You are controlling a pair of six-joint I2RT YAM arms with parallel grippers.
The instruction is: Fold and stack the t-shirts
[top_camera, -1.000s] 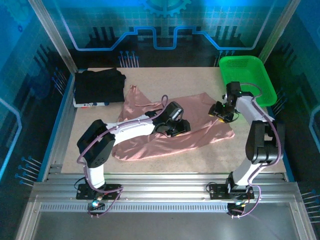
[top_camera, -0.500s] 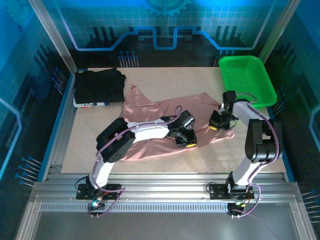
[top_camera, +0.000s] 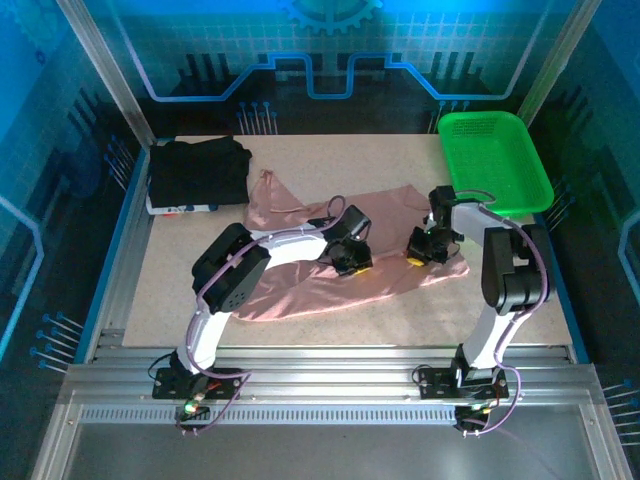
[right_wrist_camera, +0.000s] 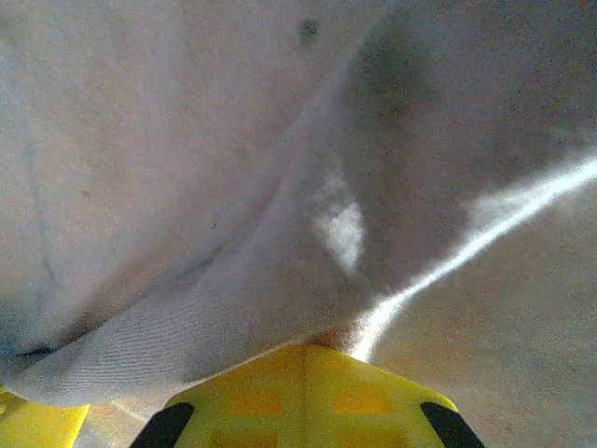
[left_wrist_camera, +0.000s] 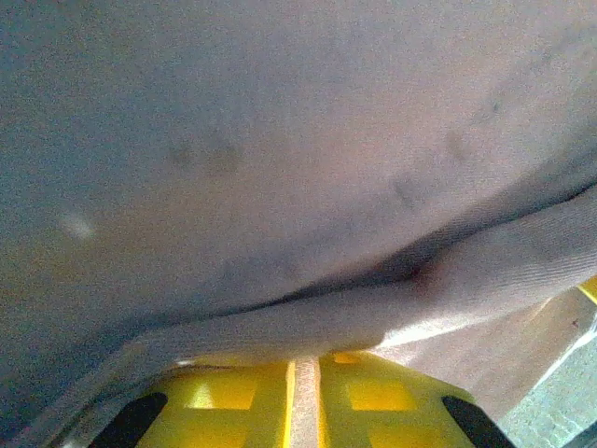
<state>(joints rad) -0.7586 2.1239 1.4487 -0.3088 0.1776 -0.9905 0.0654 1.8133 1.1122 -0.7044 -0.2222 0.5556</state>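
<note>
Closest to the arm bases, the near hem of the pink t-shirt (top_camera: 300,292), lying rumpled and partly doubled over on the table (top_camera: 340,160). Just beyond that hem, down on the shirt's middle, the left gripper (top_camera: 352,264), pinched tight on a fold of the pink cloth. Seen from the left wrist with yellow fingers (left_wrist_camera: 373,392) drawn narrow and a thick rolled edge of fabric lying across them. Over toward the shirt's right end, the right gripper (top_camera: 418,250), likewise low on the cloth and clamped on a bunched ridge of it. Seen from the right wrist with both yellow fingers shut together beneath the ridge and the left gripper's yellow at the lower left corner. Both grippers touching the shirt, apart from each other, with creased pink cloth between them. Farther back, just beside the shirt's narrow far point, the black t-shirt (top_camera: 198,172), folded and resting beyond the pink shirt's left corner. Farthest off, beyond the shirt's right end and well apart from the black one, a green basket (top_camera: 495,155), close behind the right gripper's arm.
</note>
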